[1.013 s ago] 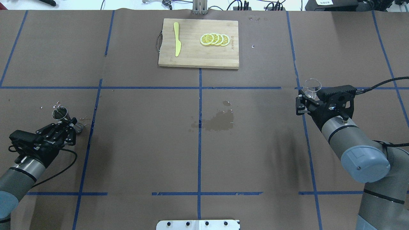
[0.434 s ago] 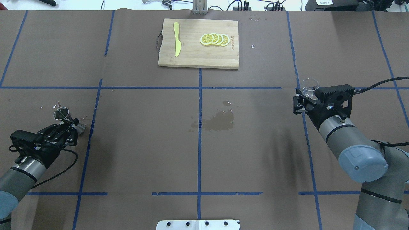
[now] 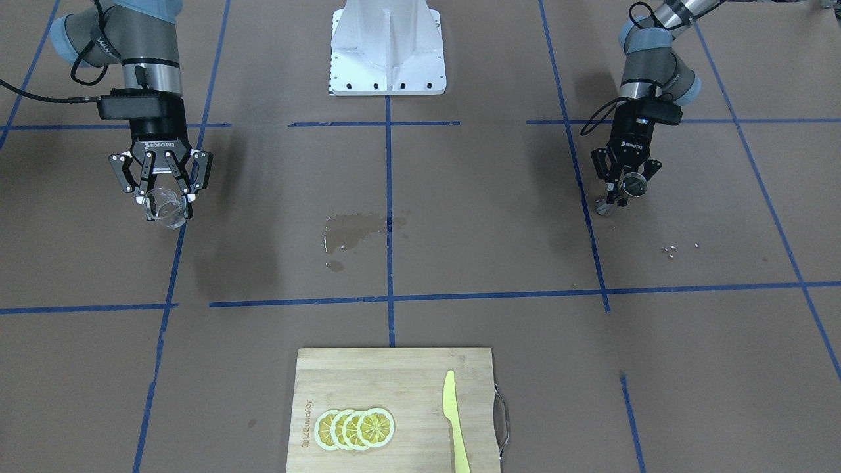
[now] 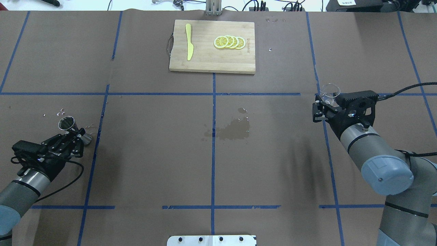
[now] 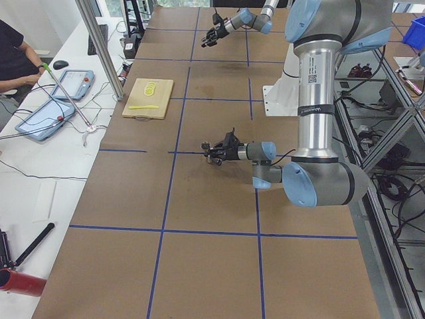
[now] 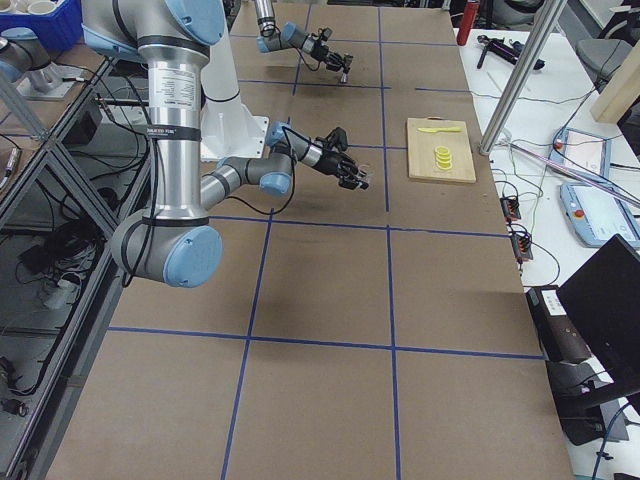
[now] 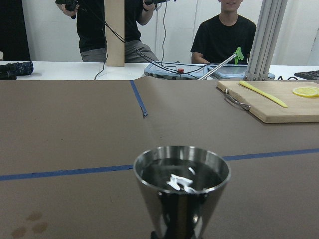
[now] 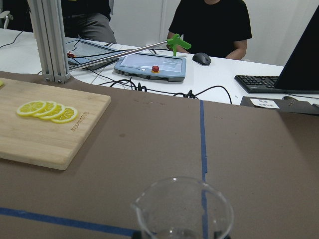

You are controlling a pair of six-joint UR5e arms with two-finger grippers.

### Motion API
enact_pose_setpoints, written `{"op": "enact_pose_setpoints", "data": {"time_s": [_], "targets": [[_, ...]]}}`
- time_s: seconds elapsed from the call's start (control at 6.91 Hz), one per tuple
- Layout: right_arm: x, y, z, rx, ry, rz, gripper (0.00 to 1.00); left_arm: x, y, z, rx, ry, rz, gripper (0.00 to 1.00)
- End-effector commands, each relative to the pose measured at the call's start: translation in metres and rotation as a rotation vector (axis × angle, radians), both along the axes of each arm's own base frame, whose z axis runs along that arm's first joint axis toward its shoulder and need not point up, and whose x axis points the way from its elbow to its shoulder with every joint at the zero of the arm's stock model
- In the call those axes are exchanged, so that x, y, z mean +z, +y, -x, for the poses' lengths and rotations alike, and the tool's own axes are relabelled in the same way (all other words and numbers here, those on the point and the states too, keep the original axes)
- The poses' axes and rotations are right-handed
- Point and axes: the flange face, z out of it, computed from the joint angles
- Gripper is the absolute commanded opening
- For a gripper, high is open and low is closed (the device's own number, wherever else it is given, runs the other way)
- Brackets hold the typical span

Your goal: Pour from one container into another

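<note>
**Glass cup (image 4: 331, 92) and jigger (image 4: 68, 124) gripped well apart, one at each side of the tabletop (image 4: 153, 153)**

Nearest the robot, at its left side, the jigger was clamped about its narrow waist by the left claw (image 4: 76, 132). Its long axis stood close to upright and its open cone faced up. Whether its foot touched the tabletop could not be told. A bright glint was seen in the upper cone in the left wrist view, and liquid could not be told from reflection.

A little farther out, at the robot's right side, the cup was pinched upright between the fingers of the right claw (image 4: 327, 101). It appeared to be lifted off the tabletop, and little or nothing could be made out inside it.

From the cup, the jigger lay across the tabletop toward the robot's left and slightly nearer the base. A wet patch (image 4: 234, 130) was spread between the two. Each vessel was already held by the arm nearer to it. The coming move was therefore judged to turn on closing that sideways gap, so that the cup's rim could be brought over the jigger's mouth before any tipping.

Farthest off, a cutting board (image 4: 211, 61) bearing lemon slices (image 4: 229, 42) and a yellow knife (image 4: 188, 42) was set well apart from both claws.
</note>
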Motion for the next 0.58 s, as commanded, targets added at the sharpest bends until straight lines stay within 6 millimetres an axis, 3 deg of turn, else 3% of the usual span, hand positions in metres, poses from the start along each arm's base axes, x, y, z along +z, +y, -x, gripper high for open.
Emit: {"op": "enact_pose_setpoints", "data": {"time_s": [0.0, 0.29, 0.43], "targets": [[-0.0034, -0.0003, 0.0009, 0.001, -0.006, -0.003, 0.00, 0.0007, 0.0009, -0.0012, 0.003, -0.005, 0.001, 0.00], [-0.0047, -0.0006, 0.0016, 0.001, -0.008, -0.004, 0.00, 0.0011, 0.0008, -0.0016, 0.003, -0.010, 0.002, 0.04], [-0.0061, -0.0009, 0.0022, 0.001, -0.011, -0.005, 0.00, 0.0011, 0.0008, -0.0016, 0.003, -0.011, 0.002, 0.15]]}}
